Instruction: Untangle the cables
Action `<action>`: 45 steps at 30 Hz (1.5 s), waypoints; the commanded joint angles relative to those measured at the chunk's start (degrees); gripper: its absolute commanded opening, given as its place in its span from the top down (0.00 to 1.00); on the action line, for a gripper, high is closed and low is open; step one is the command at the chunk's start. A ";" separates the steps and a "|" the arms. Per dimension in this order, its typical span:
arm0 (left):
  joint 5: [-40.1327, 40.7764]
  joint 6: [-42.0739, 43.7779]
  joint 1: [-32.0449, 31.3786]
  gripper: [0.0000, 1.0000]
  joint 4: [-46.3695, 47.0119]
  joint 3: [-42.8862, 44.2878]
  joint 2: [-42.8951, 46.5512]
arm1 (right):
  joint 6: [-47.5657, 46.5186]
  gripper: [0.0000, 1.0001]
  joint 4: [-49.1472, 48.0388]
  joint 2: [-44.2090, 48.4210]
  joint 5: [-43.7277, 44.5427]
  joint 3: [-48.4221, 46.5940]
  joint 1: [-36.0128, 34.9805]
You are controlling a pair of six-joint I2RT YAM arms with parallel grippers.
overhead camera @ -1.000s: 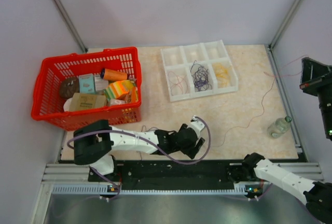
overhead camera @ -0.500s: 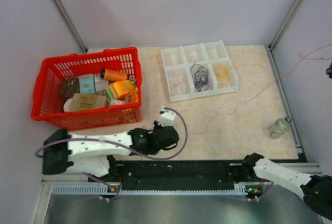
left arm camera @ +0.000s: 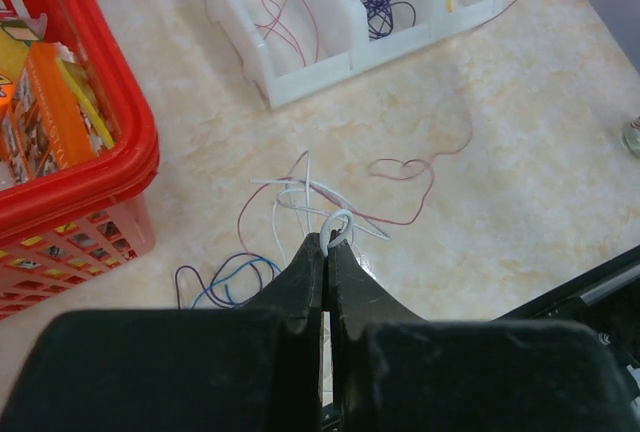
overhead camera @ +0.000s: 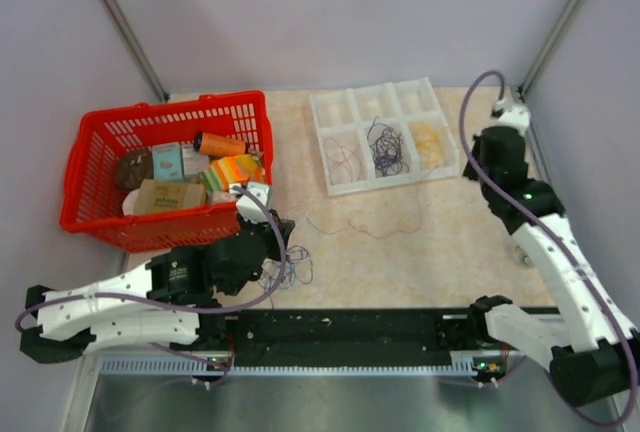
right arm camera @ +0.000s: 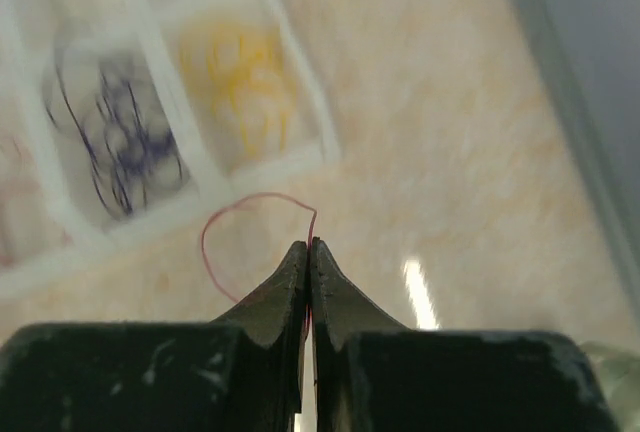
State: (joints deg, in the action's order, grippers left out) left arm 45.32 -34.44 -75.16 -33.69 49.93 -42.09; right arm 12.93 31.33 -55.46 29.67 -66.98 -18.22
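Observation:
The cables lie as a small tangle (left arm camera: 300, 202) of white, blue and purple wires on the table in front of the basket, seen from above as tangle (overhead camera: 292, 267). My left gripper (left arm camera: 333, 235) is shut on a white loop at the tangle's near edge; from above, the left gripper (overhead camera: 280, 255) sits beside the tangle. A long pink-red wire (overhead camera: 370, 230) runs slack from the tangle toward the tray. My right gripper (right arm camera: 309, 244) is shut on that wire's far end. The right gripper (overhead camera: 472, 174) hovers by the tray's near right corner.
The white tray (overhead camera: 390, 180) holds pink-red wires (overhead camera: 343, 157), purple wires (overhead camera: 385, 147) and yellow wires (overhead camera: 428, 142) in separate compartments. A red basket (overhead camera: 90, 152) of packages stands at the left. A small bottle (overhead camera: 522, 249) is half hidden behind the right arm.
The left arm drew back leftward and its jaws closed on the white loop. The right arm swung in from the right edge to the tray, and the pink-red wire went slack.

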 commanded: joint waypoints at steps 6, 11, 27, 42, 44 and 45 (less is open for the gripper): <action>-7.62 -0.97 0.01 1.00 8.83 1.30 -9.58 | 16.17 0.88 9.62 0.53 -26.40 21.97 3.10; -7.18 -2.92 0.01 1.00 8.47 2.71 -12.93 | 20.18 0.05 9.01 6.06 -39.05 23.12 3.01; -9.63 -3.71 0.01 1.00 9.79 1.48 -11.97 | 81.28 0.31 -28.59 2.49 -43.47 40.53 -21.76; 5.91 -16.45 -0.08 1.00 -14.29 3.77 -5.56 | 42.48 1.00 -1.29 8.44 -26.94 30.87 -5.00; 5.57 -14.62 -0.08 1.00 -12.46 1.85 -4.15 | 36.05 1.00 -0.49 6.87 -31.23 29.11 -3.93; 4.79 -12.95 0.01 1.00 -10.71 0.53 -3.71 | 34.29 1.00 1.00 5.64 -32.21 28.23 -4.10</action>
State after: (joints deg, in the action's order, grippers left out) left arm 46.30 -46.76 -75.16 -41.93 51.24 -48.42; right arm 66.94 23.70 -48.07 -2.61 -33.71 -24.05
